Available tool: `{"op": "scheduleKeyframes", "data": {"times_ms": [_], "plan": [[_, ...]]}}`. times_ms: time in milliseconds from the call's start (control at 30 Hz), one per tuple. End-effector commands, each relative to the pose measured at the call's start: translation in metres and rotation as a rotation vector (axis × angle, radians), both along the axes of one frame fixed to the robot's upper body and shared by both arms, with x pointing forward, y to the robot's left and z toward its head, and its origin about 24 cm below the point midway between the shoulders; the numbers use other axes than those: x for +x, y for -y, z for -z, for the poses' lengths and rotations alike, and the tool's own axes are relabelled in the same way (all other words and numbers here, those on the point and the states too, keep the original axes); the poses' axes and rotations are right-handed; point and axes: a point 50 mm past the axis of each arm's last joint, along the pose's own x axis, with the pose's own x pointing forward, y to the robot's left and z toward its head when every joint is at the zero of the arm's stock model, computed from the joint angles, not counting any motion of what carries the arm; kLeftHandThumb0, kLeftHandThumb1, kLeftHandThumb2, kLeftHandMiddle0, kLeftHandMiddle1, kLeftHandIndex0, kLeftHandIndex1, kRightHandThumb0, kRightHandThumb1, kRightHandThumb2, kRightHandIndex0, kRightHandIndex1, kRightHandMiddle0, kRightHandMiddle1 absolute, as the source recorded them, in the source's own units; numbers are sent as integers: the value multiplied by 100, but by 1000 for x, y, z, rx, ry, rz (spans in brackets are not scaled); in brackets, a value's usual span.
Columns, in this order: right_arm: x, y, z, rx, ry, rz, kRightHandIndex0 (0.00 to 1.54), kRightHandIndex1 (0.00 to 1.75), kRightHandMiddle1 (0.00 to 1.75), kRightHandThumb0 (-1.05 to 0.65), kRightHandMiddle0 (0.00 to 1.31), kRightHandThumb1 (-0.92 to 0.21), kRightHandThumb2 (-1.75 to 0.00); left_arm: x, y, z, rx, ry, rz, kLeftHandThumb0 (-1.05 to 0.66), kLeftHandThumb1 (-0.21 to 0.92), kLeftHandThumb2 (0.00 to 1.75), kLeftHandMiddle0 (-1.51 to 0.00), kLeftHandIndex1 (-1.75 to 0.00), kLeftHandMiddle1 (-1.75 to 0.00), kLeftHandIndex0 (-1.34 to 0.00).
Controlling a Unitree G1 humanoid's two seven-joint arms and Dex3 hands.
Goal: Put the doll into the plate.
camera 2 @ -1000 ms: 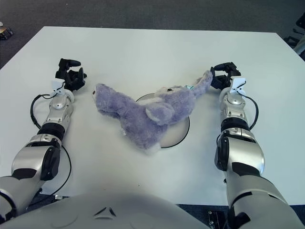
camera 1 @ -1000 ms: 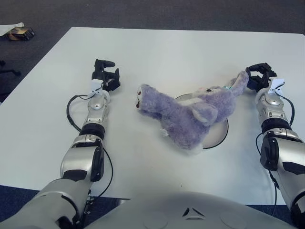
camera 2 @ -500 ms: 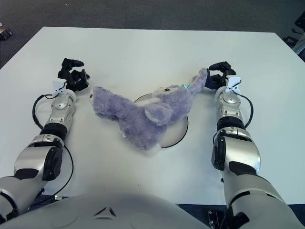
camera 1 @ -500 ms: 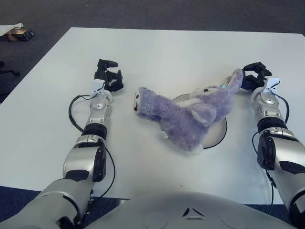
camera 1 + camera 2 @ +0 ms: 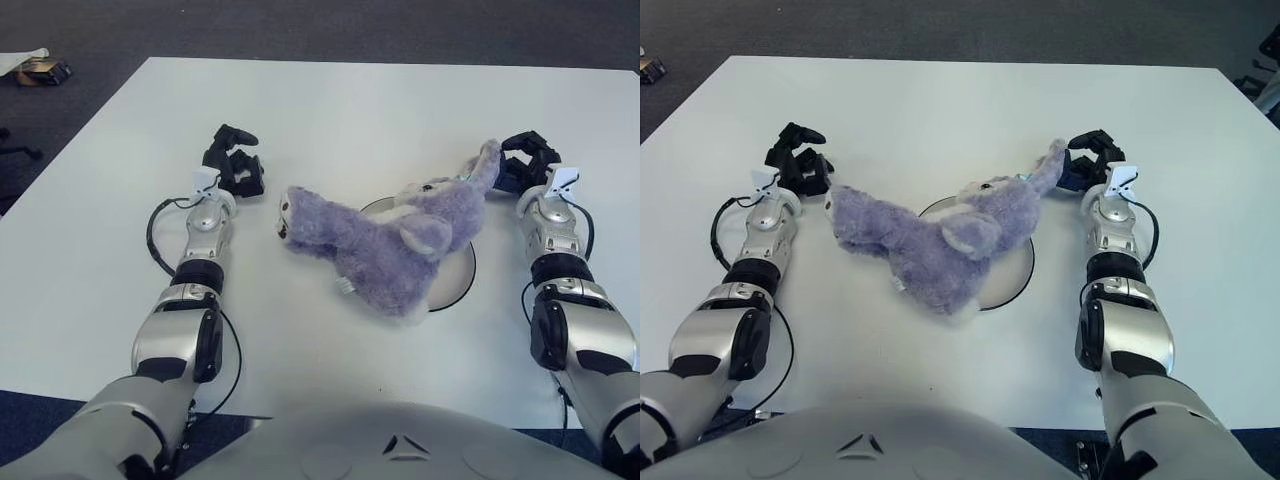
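Purple plush fur covers the doll (image 5: 385,240), which is stretched slantwise across the white table (image 5: 330,110). Its right half is laid over the round white plate (image 5: 455,283), whose dark rim is seen at the near right of the doll, while its left end is spread off the plate onto the bare tabletop. One raised limb of the doll is pointed up and to the right, and its tip is resting against the right hand (image 5: 522,167), whose dark fingers are curled beside it at the far right of the plate. The left hand (image 5: 235,165) is placed on the left side, just beside the doll's left end; whether the two touch cannot be told. Its fingers are bent inward, with nothing gripped between them. Both silver forearms are extended from the near edge along either side of the doll.
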Motion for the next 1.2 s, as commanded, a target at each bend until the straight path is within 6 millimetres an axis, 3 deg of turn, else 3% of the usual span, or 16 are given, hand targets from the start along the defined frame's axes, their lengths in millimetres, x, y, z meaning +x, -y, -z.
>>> {"op": "scheduleKeyframes", "data": {"times_ms": [0, 567, 1167], "plan": [[-10, -4, 14, 36, -29, 5, 81, 175, 170, -1, 59, -6, -160, -18, -2, 29, -34, -98, 1, -2, 14, 152, -78, -168, -175, -52], [-41, -18, 3, 88, 91, 30, 82, 163, 175, -1, 56, -9, -155, -31, -2, 19, -12, -63, 38, -1, 13, 154, -78, -172, -175, -50], [-48, -22, 4, 116, 69, 26, 84, 159, 175, -1, 57, -8, -154, -36, 0, 16, 0, -74, 40, -1, 12, 155, -79, -172, -175, -51]]}}
